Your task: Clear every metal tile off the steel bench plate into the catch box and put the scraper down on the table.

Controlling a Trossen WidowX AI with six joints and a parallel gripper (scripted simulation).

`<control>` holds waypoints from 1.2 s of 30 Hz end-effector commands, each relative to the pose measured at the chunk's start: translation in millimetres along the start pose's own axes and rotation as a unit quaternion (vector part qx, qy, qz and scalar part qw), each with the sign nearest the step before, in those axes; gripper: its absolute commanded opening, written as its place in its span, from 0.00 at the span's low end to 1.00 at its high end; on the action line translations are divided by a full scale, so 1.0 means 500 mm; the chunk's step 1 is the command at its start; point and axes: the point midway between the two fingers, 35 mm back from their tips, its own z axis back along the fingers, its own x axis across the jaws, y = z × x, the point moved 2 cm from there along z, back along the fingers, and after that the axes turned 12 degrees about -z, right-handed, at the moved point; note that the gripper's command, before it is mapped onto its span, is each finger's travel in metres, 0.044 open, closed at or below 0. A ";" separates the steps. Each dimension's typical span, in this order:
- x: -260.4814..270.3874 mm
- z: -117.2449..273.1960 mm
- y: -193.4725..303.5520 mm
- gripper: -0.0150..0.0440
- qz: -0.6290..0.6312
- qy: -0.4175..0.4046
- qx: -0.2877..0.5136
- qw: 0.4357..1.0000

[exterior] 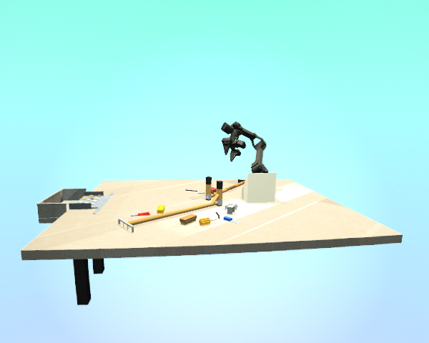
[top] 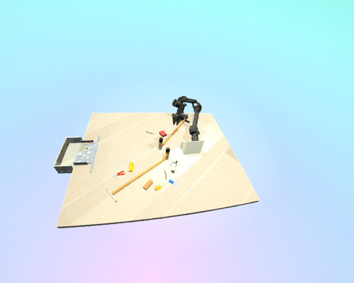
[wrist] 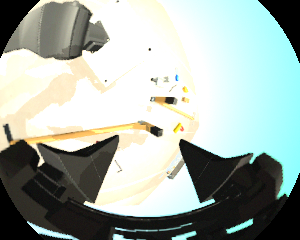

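Note:
The steel bench plate lies at the table's far left and carries several pale, orange and red tiles. The grey catch box adjoins its outer end; its floor shows no tile in the top view. A long scraper with a wooden handle, an upright black-topped grip and a pale wide head lies across the front of the table. My gripper is open and empty, in the air at the back, away from the long scraper.
A second, shorter wooden-handled tool with a dark head lies behind, near the arm's pale base block. A red block, yellow block, red-handled pliers and brown block lie around the tools.

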 end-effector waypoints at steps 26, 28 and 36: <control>-0.085 0.131 -0.026 1.00 0.008 0.063 0.001 0.998; -0.091 0.141 -0.029 1.00 0.008 0.068 0.001 0.998; -0.110 0.183 -0.043 1.00 0.011 0.089 -0.002 0.996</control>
